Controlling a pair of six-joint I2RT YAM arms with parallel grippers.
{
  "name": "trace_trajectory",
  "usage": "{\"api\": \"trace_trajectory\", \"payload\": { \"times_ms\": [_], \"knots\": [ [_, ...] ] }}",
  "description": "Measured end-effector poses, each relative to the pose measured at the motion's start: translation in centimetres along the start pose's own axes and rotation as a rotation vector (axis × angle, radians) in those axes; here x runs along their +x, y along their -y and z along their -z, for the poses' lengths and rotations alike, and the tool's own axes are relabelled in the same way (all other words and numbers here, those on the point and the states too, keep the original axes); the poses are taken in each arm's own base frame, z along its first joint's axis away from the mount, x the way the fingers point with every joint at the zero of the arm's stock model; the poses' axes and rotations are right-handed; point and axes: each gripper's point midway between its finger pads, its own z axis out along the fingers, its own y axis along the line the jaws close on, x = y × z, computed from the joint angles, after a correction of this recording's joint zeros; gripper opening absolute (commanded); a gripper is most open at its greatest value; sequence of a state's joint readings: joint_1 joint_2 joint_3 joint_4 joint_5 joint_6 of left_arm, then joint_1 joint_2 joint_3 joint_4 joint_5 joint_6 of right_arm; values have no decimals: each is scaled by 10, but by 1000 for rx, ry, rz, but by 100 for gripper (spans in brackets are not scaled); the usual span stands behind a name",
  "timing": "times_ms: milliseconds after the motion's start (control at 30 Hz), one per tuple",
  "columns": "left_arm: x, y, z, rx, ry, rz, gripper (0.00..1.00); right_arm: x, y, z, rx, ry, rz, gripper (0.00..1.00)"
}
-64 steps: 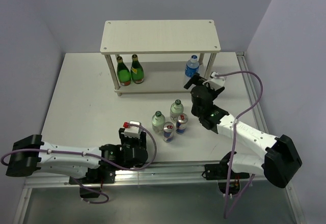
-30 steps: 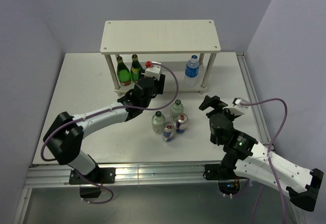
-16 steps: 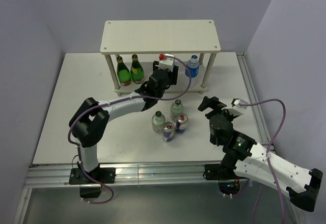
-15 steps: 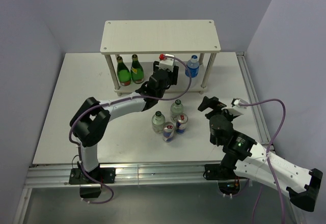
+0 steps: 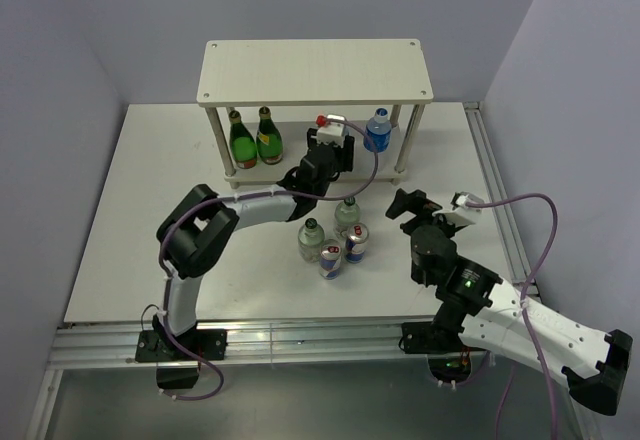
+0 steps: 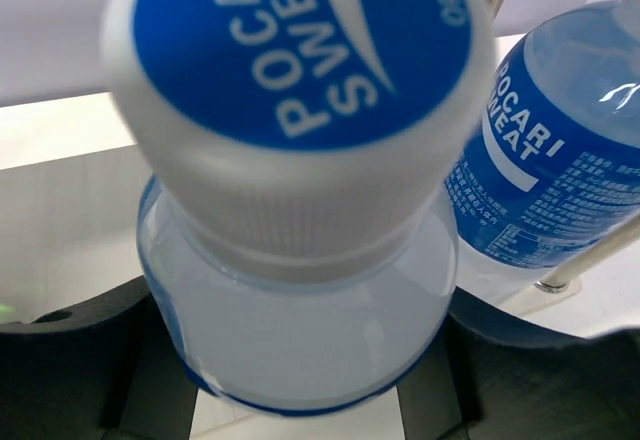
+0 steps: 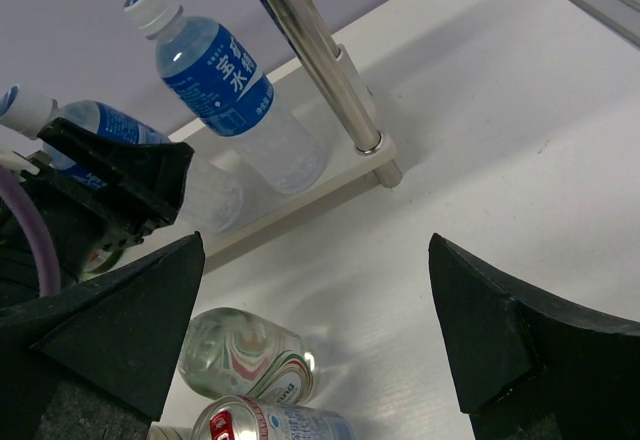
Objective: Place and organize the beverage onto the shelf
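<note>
Reaching further right than half a second ago, the left tool (image 5: 333, 148) is at the shelf (image 5: 315, 70), clamped on a blue-capped water bottle (image 6: 300, 110) just beside the other water bottle (image 5: 377, 130) on the lower tier, well right of two dark green bottles (image 5: 255, 140). The right tool (image 5: 408, 203) hangs wide open, holding nothing. I judge the job under halfway: two green-capped bottles (image 5: 311, 238) and two cans (image 5: 330, 260) wait clustered on the worktop (image 5: 150, 210).

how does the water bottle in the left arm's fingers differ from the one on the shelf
The held bottle is clamped between the left gripper's fingers; the shelf bottle stands free on the shelf's lower board. The held bottle is left of the shelf bottle, farther from the metal leg. Both are clear, with blue labels and blue-topped white caps.
</note>
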State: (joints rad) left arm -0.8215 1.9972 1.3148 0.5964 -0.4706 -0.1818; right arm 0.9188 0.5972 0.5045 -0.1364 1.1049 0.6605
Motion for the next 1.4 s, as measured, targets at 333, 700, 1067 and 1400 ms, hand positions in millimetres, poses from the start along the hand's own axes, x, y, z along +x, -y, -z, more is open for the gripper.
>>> {"api": "trace_trajectory", "payload": {
  "times_ms": [333,700,1067,1400],
  "knots": [
    [3,11,-23,-1,26,27,11,3,-1,0,-6,-4,0,100],
    [-5,13,-27,-9,49,48,88,5,-1,-1,-4,-8,12,100],
    [-14,8,-23,-29,76,59,90,7,-1,-2,-1,-11,20,100],
    [-46,13,21,-6,95,66,99,13,-2,-4,5,-19,46,100]
  ]
}}
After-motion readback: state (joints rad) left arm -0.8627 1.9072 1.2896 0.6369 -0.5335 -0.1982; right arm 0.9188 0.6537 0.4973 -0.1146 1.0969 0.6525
